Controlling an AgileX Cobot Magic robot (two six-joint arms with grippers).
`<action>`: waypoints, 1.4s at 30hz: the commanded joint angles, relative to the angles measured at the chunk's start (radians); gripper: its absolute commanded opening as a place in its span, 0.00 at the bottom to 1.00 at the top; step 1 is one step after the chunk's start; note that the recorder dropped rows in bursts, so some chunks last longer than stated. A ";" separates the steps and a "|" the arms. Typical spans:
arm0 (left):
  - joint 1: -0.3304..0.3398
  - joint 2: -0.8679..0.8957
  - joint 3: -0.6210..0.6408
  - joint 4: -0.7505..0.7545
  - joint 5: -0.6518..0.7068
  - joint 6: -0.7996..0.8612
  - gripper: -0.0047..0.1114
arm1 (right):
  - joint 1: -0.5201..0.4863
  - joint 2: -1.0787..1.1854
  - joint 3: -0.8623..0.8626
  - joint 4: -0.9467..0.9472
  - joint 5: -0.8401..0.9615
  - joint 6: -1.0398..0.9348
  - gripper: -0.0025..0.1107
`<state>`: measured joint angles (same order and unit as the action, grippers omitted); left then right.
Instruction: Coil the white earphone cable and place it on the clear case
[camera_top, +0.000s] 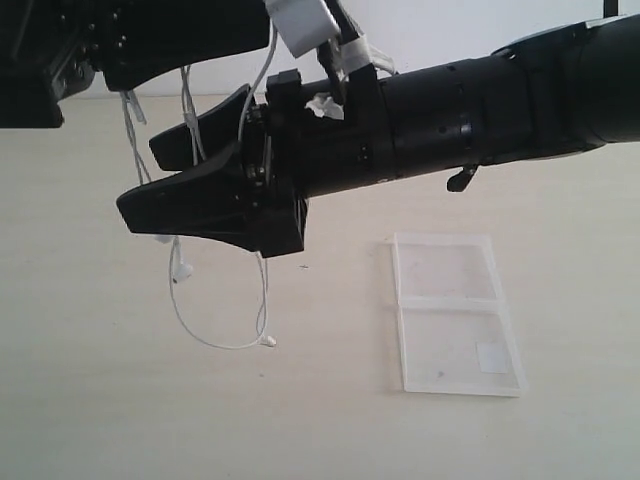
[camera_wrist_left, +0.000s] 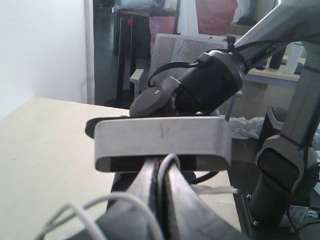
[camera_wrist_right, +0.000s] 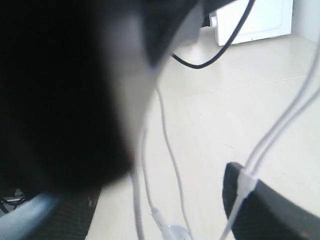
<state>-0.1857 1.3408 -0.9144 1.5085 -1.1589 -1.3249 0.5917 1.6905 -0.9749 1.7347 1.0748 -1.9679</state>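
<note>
The white earphone cable (camera_top: 262, 300) hangs from above in several strands. Its lowest loop and two earbuds (camera_top: 182, 270) dangle above the table. My left gripper (camera_wrist_left: 161, 175) is shut on the cable, with a strand pinched between its fingers. It sits at the top left of the exterior view, partly cut off. My right gripper (camera_top: 138, 178) reaches across from the right and stands open among the hanging strands (camera_wrist_right: 167, 150). One strand lies over a finger (camera_wrist_right: 260, 210), and the jaws do not grip anything. The clear case (camera_top: 455, 315) lies open and flat to the right, bare, with its whitish patch (camera_top: 492, 357).
The long black right arm (camera_top: 480, 100) spans the upper scene above the table. Its grey wrist camera housing (camera_wrist_left: 162, 142) sits in the middle of the left wrist view. A white box (camera_wrist_right: 255, 20) and a black robot cable (camera_wrist_right: 220, 50) lie beyond the table edge.
</note>
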 joint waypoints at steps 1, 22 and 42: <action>-0.005 0.000 -0.004 -0.057 -0.010 0.011 0.04 | 0.013 0.002 -0.009 0.010 0.006 0.007 0.61; -0.018 0.051 -0.004 -0.110 -0.025 0.043 0.04 | 0.037 0.002 -0.009 0.010 -0.190 0.089 0.02; 0.097 0.051 -0.004 0.016 0.010 0.005 0.04 | 0.037 -0.002 -0.009 -0.027 -0.341 0.340 0.02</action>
<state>-0.1017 1.3949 -0.9127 1.5415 -1.1590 -1.3026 0.6266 1.6866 -0.9808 1.7536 0.7741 -1.6788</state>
